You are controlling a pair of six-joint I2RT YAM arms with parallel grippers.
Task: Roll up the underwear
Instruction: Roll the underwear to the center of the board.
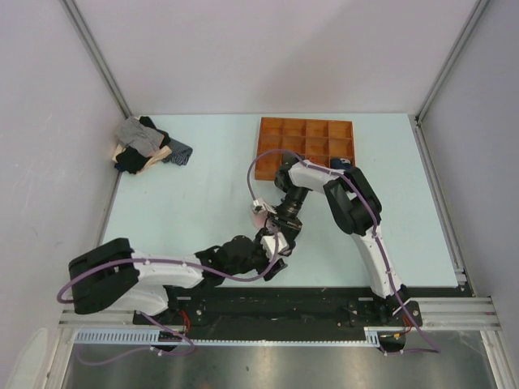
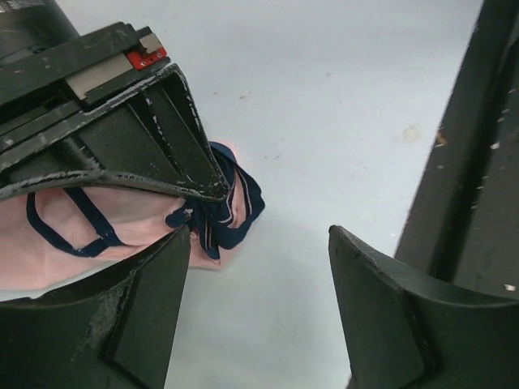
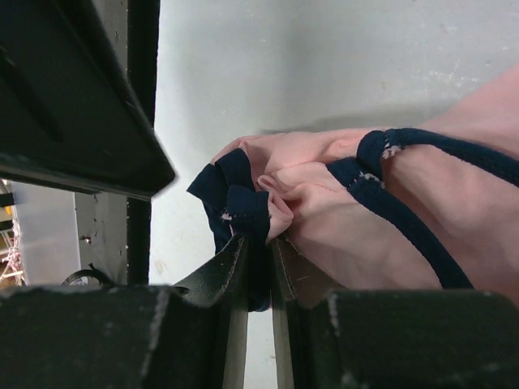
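The underwear (image 1: 259, 213) is a small bunch of light-pink fabric with navy edging, on the table just ahead of the arm bases. My right gripper (image 1: 274, 227) reaches down to it from the far side. In the right wrist view the right gripper (image 3: 259, 253) is shut on a bunched navy edge of the underwear (image 3: 340, 211). My left gripper (image 1: 276, 253) sits just near of it. In the left wrist view the left gripper (image 2: 259, 279) is open and empty over bare table. There the underwear (image 2: 49, 243) lies to its left, under the right gripper's fingers (image 2: 162, 138).
An orange compartment tray (image 1: 306, 139) stands at the back right, a dark bundle (image 1: 340, 164) in one near cell. A pile of grey, black and tan garments (image 1: 146, 146) lies at the back left. A black strip (image 2: 478, 162) borders the table's near edge.
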